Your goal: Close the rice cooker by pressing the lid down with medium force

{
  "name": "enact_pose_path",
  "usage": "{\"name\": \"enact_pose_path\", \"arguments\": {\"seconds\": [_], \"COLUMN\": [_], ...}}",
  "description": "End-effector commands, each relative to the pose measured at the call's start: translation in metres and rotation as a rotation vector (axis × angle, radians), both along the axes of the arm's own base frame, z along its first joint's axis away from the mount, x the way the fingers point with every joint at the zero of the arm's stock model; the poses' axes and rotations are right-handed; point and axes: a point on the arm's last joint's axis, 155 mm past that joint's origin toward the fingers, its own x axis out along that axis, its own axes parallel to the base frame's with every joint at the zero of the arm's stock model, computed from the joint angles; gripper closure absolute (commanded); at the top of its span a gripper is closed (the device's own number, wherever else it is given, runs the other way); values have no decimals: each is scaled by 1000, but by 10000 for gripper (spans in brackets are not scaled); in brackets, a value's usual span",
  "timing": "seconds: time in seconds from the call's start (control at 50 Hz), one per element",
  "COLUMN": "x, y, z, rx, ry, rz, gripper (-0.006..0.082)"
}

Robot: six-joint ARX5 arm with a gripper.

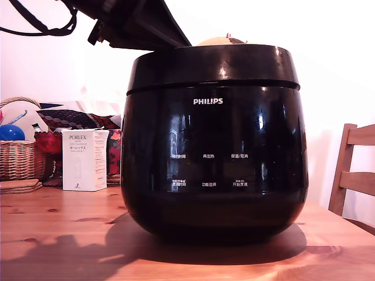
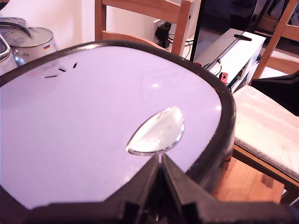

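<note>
Your rice cooker (image 1: 214, 146) fills the middle of the exterior view, standing on the wooden tabletop (image 1: 58, 234), and its lid (image 1: 214, 67) looks down on the body. In the wrist view that lid's glossy top spreads across the centre and left of the frame, a silver oval inset (image 2: 156, 132) just ahead of your hand (image 2: 160, 170). The hand sits at the bottom centre, fingers (image 2: 142, 182) drawn together to a narrow point right over the lid, holding nothing. A white box (image 1: 84, 160) stands at centre left in the exterior view.
</note>
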Motion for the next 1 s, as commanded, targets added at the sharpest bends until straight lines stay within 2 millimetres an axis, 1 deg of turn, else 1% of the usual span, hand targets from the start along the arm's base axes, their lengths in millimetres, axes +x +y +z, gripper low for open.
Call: {"name": "enact_pose_path", "arguments": {"seconds": [0.0,0.16,0.4,0.78,0.88,0.98], "x": [-15,-18,-26,-33,-33,-29], "y": [16,19,27,38,38,34], "z": [-82,-86,-106,-128,-129,-122], "rx": [165,181,235,271,270,243], "ry": [161,174,207,232,231,206], "rz": [6,6,-3,9,9,9], "gripper": [790,790,790,790,790,790]}}
